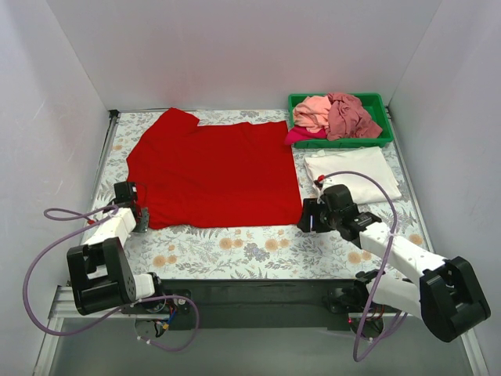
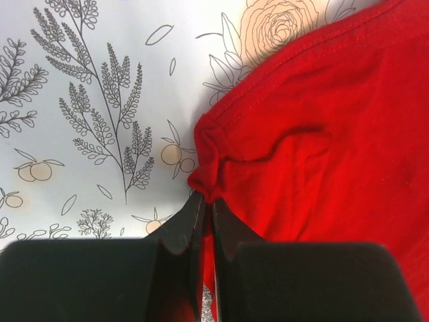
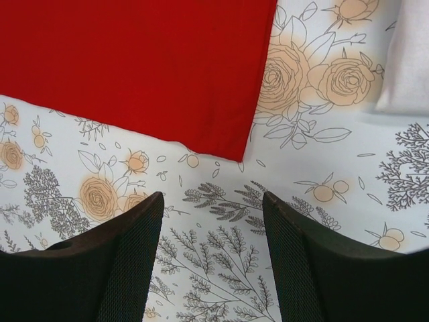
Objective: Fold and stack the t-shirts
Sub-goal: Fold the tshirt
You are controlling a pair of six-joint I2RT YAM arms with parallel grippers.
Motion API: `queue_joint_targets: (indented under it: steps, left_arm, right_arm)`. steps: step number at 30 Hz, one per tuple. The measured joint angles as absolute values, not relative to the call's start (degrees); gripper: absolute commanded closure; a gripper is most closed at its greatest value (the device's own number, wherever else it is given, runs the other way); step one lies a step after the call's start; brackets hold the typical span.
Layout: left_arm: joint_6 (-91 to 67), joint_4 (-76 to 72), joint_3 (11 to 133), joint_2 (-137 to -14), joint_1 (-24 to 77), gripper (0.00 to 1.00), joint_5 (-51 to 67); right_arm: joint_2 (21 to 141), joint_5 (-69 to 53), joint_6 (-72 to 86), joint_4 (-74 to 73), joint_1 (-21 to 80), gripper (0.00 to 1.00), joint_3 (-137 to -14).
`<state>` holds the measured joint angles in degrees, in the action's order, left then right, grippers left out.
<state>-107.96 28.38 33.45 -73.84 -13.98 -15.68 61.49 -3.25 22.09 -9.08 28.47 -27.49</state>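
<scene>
A bright red t-shirt (image 1: 211, 168) lies spread flat on the floral table cover. My left gripper (image 1: 142, 215) is shut on its near left corner; in the left wrist view the pinched red cloth (image 2: 208, 184) bunches at the fingertips. My right gripper (image 1: 307, 217) is open and empty, hovering just off the shirt's near right corner (image 3: 238, 151). A folded white t-shirt (image 1: 352, 174) lies right of the red one, its edge showing in the right wrist view (image 3: 409, 60). Light pink (image 1: 313, 112), dusty rose (image 1: 351, 116) and magenta (image 1: 301, 135) t-shirts lie heaped in the tray.
The green plastic tray (image 1: 378, 100) stands at the back right corner. White walls close in the table on three sides. The floral cover (image 1: 235, 251) runs bare between the red shirt and the arm bases.
</scene>
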Motion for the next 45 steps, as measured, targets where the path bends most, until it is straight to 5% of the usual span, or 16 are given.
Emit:
queue_joint_targets:
  steps: [7,18,24,32,45]
  left_arm:
    - [-107.8,30.4,33.3,-72.6,-14.0,1.0,-15.6]
    - [-109.9,38.9,32.9,-63.9,-14.0,1.0,-15.6]
    - [-110.9,42.4,32.9,-62.5,-14.0,1.0,-15.6]
    - [-112.3,47.2,32.9,-57.5,-14.0,1.0,-15.5]
    - [-114.0,58.6,35.2,-38.6,-14.0,1.0,-14.6]
  right_arm:
    - [66.8,-5.1,23.1,-7.3,28.5,0.35,-29.9]
    - [76.0,-3.4,26.4,-3.6,28.5,0.54,-31.8]
    - [77.6,-2.9,27.3,-2.8,28.6,0.99,-32.2]
    - [72.7,-1.7,27.9,-2.9,28.9,0.99,-30.6]
    - [46.6,-4.0,28.3,-11.4,29.2,0.99,-25.7]
